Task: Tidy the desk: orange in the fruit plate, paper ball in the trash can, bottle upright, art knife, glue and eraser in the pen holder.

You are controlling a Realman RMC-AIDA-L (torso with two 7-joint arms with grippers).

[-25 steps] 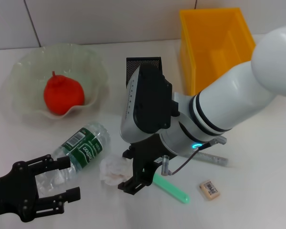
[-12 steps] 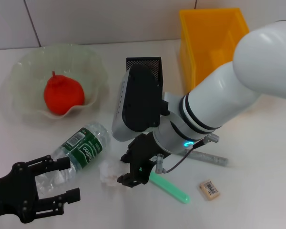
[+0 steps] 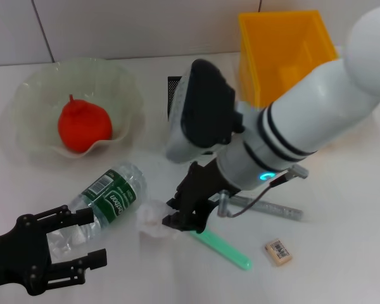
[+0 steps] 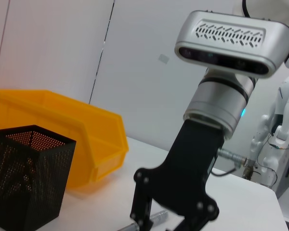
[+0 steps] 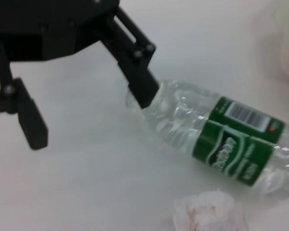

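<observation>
Counting one of each here: one orange (image 3: 83,126) already sitting in the fruit plate (image 3: 123,85), one bottle (image 3: 107,196) on its side on the desk (image 3: 354,209), one paper ball (image 3: 153,218) just beside the bottle's bottom end, one green art knife (image 3: 225,249), one glue (image 3: 266,206) stick, one eraser (image 3: 278,251), one pen holder (image 4: 26,180) and one yellow trash can (image 3: 285,50). Right gripper (image 3: 187,216) down touching the paper ball, fingers hard to make out behind the arm, so can't tell if clamped or apart. Left gripper (image 3: 73,244) hovering at the near left, fingers spread wide above the bottle's neck end, not closed on it. Pen holder mostly hidden behind the right arm from the head camera, glue partly covered too, knife's far end tucked under the gripper. Left arm cut off by the frame edge.
</observation>
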